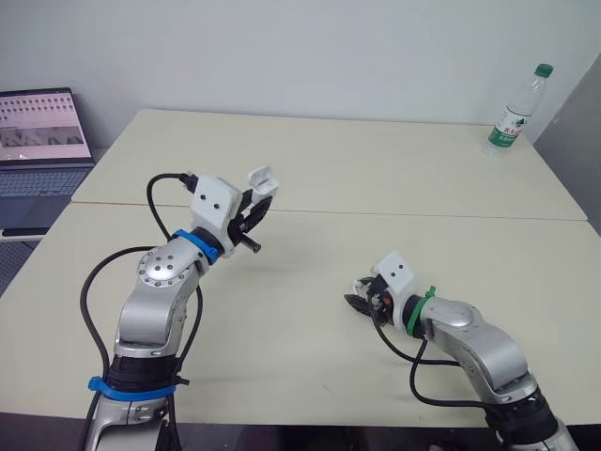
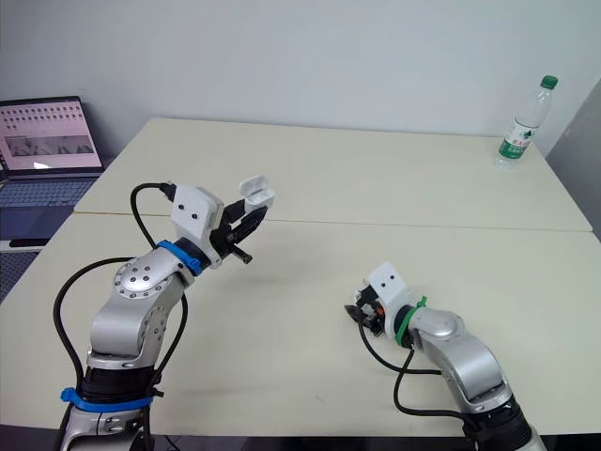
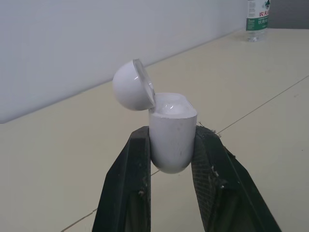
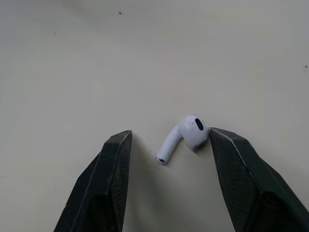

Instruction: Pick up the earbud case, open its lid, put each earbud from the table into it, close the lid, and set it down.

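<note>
Okay, earbud case (image 1: 262,180): up in the air over the table (image 1: 376,169), roughly 10 o'clock from the right gripper and well apart from it. It's upright with its lid (image 3: 129,92) flipped open and hanging off to one side.
Left gripper (image 3: 171,131): pinching the case by its lower body, one black finger on each side, with the rounded bottom poking down between them.
Inside the case: something glossy at the mouth, but honestly can't tell if a bud already sits in there.
Earbud (image 4: 181,137): lying flat on the table toward 5 o'clock, head one way and stem angled off the other.
Right gripper (image 4: 169,133): down at the table with its fingers spread, straddling the earbud. One finger is right up against the bud's head, and the other stands clear of the stem tip.
Step, my guess: lid's done, so this looks like the grab for a bud.
Risk 1: the straddle is lopsided. If the far finger sweeps in, it hits the stem first and could spin the bud or squirt it out sideways, since it's smooth, rounded plastic.
Risk 2: a pinch on just the stem may let the head swivel, so it won't line up with its socket.
Risk 3: the case is slick and held low, so pushing a bud in could tip it in the grip or knock the lid shut.
Background: water bottle (image 1: 515,111) at the table's 1 o'clock corner, laptop (image 1: 42,141) off at 10 o'clock. Neither is in the way.
</note>
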Controlling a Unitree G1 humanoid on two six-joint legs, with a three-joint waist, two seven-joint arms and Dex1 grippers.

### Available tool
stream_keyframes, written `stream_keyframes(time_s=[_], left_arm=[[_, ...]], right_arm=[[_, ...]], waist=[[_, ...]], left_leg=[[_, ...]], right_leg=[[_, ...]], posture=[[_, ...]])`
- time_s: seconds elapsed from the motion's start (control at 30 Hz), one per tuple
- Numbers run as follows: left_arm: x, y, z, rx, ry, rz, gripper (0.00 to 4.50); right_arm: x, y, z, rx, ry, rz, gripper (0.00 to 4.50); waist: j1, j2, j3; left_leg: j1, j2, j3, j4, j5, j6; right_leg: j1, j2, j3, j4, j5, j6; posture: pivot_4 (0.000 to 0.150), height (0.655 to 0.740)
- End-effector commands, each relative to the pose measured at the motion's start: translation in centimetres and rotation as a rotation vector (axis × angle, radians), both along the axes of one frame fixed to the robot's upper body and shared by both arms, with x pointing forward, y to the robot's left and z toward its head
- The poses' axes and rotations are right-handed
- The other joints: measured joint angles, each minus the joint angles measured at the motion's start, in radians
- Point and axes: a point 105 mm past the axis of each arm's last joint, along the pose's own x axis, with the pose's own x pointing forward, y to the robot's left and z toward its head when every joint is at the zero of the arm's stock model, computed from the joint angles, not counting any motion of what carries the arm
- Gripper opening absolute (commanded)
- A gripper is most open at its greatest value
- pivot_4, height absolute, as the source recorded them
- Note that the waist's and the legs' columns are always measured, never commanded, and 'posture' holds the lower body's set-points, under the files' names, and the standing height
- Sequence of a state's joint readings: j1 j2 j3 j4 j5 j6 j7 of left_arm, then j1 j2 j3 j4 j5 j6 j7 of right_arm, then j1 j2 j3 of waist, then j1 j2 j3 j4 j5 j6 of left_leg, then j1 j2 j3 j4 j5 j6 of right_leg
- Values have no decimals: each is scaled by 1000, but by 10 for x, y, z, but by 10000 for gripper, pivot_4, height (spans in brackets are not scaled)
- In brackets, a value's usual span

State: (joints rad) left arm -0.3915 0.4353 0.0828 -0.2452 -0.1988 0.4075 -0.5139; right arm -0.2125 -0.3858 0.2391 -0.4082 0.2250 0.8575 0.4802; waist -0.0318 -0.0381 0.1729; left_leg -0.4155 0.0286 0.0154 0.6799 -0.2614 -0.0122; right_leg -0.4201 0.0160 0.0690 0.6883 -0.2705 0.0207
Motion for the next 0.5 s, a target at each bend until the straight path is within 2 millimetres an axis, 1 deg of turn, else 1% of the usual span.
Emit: stream_keyframes(time_s=[0.03, 0.33, 0.5], left_arm=[[-3, -2, 18, 7, -73, -14, 7768], [-3, -3, 17, 12, -73, -14, 7768], [-4, -2, 17, 12, -74, -9, 7768]], right_arm=[[-2, 10, 1, 29, 10, 47, 26001], [3, 18, -2, 36, 1, 74, 26001], [4, 14, -7, 9, 4, 76, 26001]], waist=[[0, 0, 0], [-1, 0, 0], [-1, 0, 0]], left_leg=[[0, 0, 0, 0, 0, 0], [0, 0, 0, 0, 0, 0], [0, 0, 0, 0, 0, 0]], right_leg=[[0, 0, 0, 0, 0, 0], [0, 0, 0, 0, 0, 0], [0, 0, 0, 0, 0, 0]], posture=[[1500, 7400], [1500, 7400], [1500, 7400]])
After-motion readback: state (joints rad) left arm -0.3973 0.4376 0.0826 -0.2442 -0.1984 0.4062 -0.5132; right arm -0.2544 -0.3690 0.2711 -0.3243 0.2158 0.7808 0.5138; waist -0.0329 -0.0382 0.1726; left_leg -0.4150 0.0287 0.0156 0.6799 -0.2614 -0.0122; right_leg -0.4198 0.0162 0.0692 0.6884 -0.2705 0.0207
